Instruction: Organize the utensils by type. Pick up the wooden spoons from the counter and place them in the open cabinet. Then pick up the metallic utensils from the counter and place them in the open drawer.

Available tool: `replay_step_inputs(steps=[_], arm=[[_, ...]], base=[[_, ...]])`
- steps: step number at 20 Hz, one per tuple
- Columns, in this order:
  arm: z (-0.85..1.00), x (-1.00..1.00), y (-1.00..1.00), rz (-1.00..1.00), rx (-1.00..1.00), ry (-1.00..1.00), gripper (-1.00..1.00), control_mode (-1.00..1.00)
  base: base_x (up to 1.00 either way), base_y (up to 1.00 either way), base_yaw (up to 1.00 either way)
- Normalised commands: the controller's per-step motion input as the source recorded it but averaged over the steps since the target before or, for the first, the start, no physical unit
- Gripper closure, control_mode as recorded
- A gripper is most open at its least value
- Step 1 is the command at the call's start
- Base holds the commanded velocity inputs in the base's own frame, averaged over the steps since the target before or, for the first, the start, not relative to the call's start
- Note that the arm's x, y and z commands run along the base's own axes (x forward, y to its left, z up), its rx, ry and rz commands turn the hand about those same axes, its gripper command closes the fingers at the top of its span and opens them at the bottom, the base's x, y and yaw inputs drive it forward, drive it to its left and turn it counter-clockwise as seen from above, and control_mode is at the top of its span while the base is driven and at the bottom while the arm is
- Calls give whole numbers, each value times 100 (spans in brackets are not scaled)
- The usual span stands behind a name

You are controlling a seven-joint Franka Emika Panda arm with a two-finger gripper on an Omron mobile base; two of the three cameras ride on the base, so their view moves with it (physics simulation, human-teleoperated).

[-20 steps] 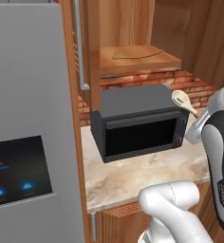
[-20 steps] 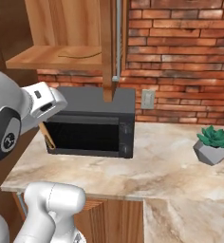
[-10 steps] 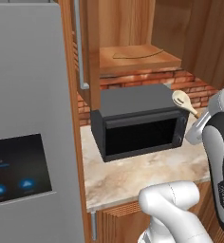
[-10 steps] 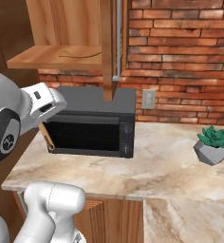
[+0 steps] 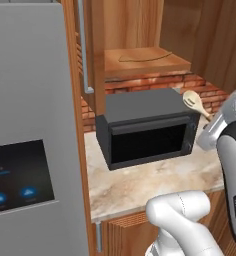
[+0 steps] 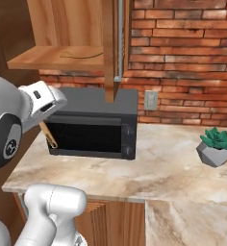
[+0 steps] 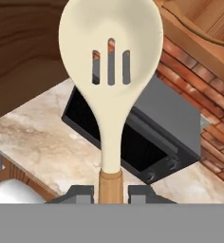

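My gripper [image 7: 111,192] is shut on the brown handle of a wooden spoon [image 7: 110,71] with a cream slotted bowl. The spoon is held in the air, well above the counter [image 5: 140,185]. In the left base view the spoon's bowl [image 5: 192,100] sticks up beside the microwave's top right corner. From the right base camera, the handle's end [image 6: 49,135] pokes out below the hand, in front of the microwave door. The open cabinet shelf [image 5: 145,62] lies higher up and further back, also seen as the cabinet shelf [image 6: 62,57] from the right. No other utensils or drawer are in view.
A black microwave [image 5: 150,130] stands on the marble counter [image 6: 173,163] under the cabinet. A grey fridge [image 5: 30,150] stands to the left. A small potted plant [image 6: 215,146] sits to the right, with a brick wall [image 6: 182,57] behind.
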Motion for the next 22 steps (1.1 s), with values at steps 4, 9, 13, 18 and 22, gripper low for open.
replay_step_inputs(steps=[4, 9, 13, 18, 22], arm=[[20, 56, 12, 4, -2, 0, 100, -100], [22, 80, 15, 0, -5, 1, 100, -100], [8, 84, 3, 0, -8, 0, 100, -100], [11, 72, 0, 0, -5, -1, 100, -100], [30, 54, 0, 0, 0, 0, 100, -100]], base=[[0, 0, 0], [0, 0, 0], [0, 0, 0], [0, 0, 0], [0, 0, 0]])
